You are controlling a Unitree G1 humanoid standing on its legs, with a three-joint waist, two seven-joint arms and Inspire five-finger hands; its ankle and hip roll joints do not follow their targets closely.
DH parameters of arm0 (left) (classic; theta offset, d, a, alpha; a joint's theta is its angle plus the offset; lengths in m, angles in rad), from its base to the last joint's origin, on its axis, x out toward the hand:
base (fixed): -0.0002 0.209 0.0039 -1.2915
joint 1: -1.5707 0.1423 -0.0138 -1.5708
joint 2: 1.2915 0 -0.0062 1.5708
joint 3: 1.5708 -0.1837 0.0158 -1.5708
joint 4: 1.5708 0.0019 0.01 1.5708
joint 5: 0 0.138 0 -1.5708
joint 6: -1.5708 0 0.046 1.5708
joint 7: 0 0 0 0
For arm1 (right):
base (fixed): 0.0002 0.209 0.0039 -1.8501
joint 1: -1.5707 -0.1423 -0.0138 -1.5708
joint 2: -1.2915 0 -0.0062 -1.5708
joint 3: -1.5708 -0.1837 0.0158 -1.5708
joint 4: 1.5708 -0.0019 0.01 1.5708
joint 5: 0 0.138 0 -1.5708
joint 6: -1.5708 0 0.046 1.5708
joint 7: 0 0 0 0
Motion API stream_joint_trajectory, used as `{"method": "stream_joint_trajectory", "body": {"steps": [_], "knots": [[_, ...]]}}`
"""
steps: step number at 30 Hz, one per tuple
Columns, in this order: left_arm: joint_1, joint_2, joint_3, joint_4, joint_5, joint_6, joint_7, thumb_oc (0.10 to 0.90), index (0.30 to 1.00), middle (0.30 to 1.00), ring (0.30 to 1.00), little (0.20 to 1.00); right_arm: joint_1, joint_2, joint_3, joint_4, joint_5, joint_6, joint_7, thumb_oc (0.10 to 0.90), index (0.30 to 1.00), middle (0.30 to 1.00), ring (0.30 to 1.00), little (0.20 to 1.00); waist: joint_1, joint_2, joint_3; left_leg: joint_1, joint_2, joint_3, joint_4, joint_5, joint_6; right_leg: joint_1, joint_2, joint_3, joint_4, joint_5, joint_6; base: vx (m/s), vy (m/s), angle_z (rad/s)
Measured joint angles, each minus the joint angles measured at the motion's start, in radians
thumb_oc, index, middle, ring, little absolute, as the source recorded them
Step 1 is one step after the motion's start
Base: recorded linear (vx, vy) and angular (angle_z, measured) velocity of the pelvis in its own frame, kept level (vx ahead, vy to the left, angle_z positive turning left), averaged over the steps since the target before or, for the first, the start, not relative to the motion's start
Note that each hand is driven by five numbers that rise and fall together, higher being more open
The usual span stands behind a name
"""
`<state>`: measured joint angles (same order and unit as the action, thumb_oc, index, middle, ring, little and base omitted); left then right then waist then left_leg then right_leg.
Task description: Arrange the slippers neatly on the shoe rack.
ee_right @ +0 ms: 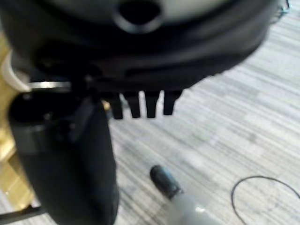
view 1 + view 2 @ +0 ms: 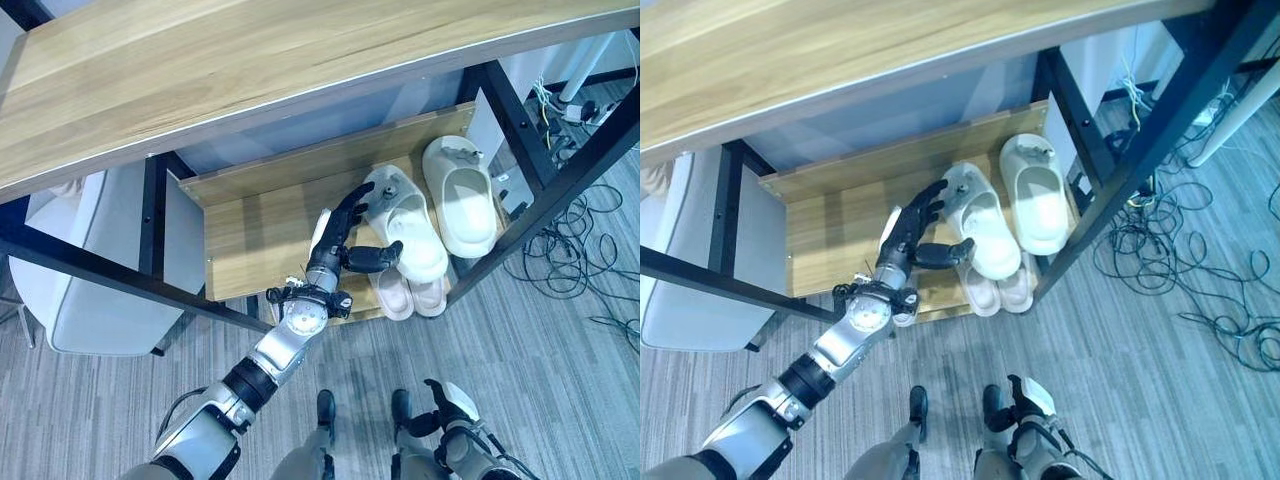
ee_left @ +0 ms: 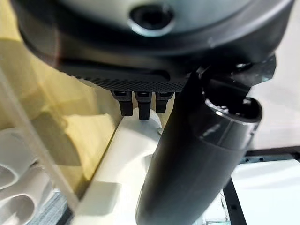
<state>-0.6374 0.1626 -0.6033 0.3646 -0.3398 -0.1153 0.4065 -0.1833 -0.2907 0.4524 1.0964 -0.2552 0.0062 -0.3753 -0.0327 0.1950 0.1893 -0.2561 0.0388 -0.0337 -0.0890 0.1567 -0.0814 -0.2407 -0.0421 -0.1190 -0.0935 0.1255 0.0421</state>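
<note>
Slippers sit on the shoe rack's middle and bottom shelves. Two are white: one white slipper point(image 2: 462, 205) lies at the right end of the middle shelf, and a second white slipper point(image 2: 408, 225) lies just beside it, toward the shelf's middle. Two are pale pink: a pink slipper point(image 2: 392, 294) and its mate point(image 2: 430, 296) lie side by side on the shelf below, partly under the second white one.

The rack shows three wooden boards: those two shelves and one top board point(image 2: 250, 80) above them.

Two robot hands are in view: the left hand point(image 2: 345, 240) over the middle shelf against the second white slipper, and the right hand point(image 2: 445, 408) well in front of the shelf, above the floor.
</note>
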Motion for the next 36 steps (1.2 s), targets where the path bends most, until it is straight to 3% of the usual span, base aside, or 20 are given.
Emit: {"method": "stream_joint_trajectory", "body": {"steps": [12, 24, 36], "knots": [[-0.04, 0.0, -0.004, 0.02, 0.0, 0.0, 0.003, 0.8, 0.9, 0.9, 0.9, 0.9, -0.005, -0.003, 0.017, 0.0, 0.003, -0.005, -0.001, 0.8, 0.9, 0.9, 0.9, 0.9, -0.016, 0.001, 0.0, 0.007, 0.001, 0.021, 0.0, 0.0, 0.0, 0.001, 0.001, 0.013, 0.0, 0.005, -0.005, 0.01, -0.002, -0.04], [-0.057, 0.01, -0.005, 0.014, 0.005, 0.0, -0.002, 0.8, 0.9, 0.9, 0.9, 0.9, -0.012, -0.003, 0.031, 0.001, 0.004, -0.006, 0.004, 0.8, 0.9, 0.9, 0.9, 0.9, -0.018, 0.002, -0.001, 0.038, 0.004, -0.011, 0.0, 0.0, 0.0, 0.045, 0.004, -0.017, 0.0, 0.001, -0.001, -0.01, -0.008, 0.06], [-0.002, 0.079, 0.016, -0.309, -0.112, -0.027, -0.082, 0.8, 0.9, 0.9, 0.9, 0.9, -0.026, 0.01, 0.028, 0.034, 0.004, -0.001, 0.026, 0.8, 0.9, 0.9, 0.9, 0.9, 0.028, 0.005, -0.003, 0.074, -0.002, -0.072, 0.0, 0.008, -0.002, 0.111, 0.0, -0.08, 0.0, -0.007, 0.0, -0.03, -0.022, 0.15]]}}
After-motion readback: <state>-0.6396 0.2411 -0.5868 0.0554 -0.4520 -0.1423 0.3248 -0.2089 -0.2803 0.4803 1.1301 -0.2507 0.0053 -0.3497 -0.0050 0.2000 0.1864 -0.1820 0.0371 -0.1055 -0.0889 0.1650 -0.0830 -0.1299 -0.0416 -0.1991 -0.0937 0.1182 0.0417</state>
